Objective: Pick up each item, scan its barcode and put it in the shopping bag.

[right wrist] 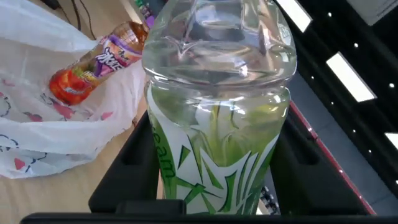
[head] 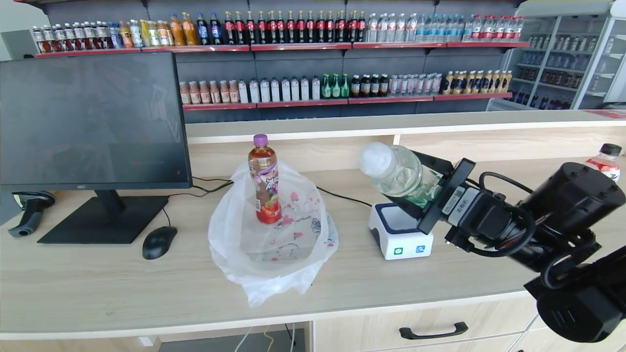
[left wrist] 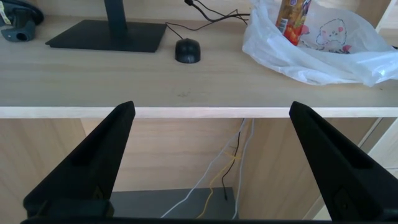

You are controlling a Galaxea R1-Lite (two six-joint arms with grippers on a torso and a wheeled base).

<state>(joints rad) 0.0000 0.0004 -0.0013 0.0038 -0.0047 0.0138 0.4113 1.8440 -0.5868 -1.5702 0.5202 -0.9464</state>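
We are holding the clear plastic water bottle with the green-and-white label (head: 393,171) in the right gripper (head: 402,177), fingers clamped on its body. The bottle is lying tipped, white cap pointing toward the bag, just above the small white box scanner (head: 401,237) on the pale wood counter (head: 122,278). We are judging this as the scanning step. The next move is calling for the label's barcode to face the scanner window, then a carry across to the translucent white plastic shopping bag with pink prints (head: 234,234), whose mouth is lying open close beside the scanner. The left gripper (left wrist: 211,107) is hanging below the counter's front edge, fingers spread wide and grasping nothing. We are counting three bottles: the held one, one purple-capped orange-red tea bottle (head: 264,181) standing upright in the bag, and one black-capped bottle with a red-and-white label (head: 605,164) waiting at the far right. One bag, one box scanner.
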